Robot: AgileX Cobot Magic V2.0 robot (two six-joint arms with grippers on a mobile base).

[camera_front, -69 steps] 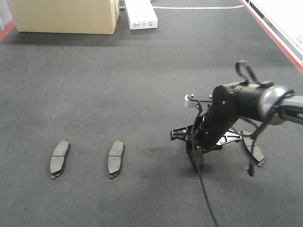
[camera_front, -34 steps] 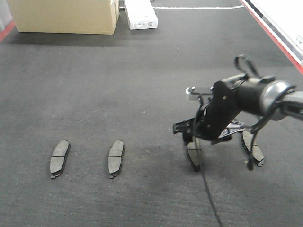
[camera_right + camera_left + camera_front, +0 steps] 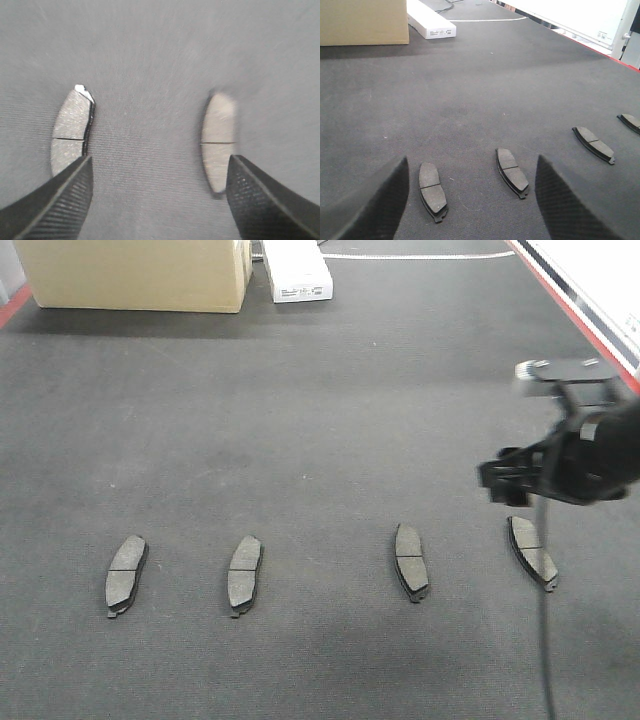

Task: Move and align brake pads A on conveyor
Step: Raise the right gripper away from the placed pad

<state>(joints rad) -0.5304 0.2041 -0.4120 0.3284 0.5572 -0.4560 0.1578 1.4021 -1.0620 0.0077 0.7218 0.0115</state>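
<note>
Four brake pads A lie in a row on the dark conveyor [image 3: 300, 420]: one at the left [image 3: 126, 575], a second [image 3: 244, 573], a third [image 3: 410, 561] and one at the right [image 3: 532, 551]. My right gripper [image 3: 505, 483] hovers above the belt just above the two right pads. It is open and holds nothing. In the right wrist view both pads, one [image 3: 72, 132] and the other [image 3: 218, 140], show between its spread fingers [image 3: 55, 205]. My left gripper [image 3: 470, 215] is open and empty, high over the belt behind the two left pads, one [image 3: 432, 189] and the other [image 3: 511, 171].
A cardboard box [image 3: 135, 275] and a white carton [image 3: 297, 270] stand at the far end of the belt. A red side edge [image 3: 585, 320] runs along the right. A black cable [image 3: 545, 640] hangs from the right arm down to the belt.
My right gripper has let go of the third pad, which now lies flat on the belt. The arm has lifted and drawn back to the right.
</note>
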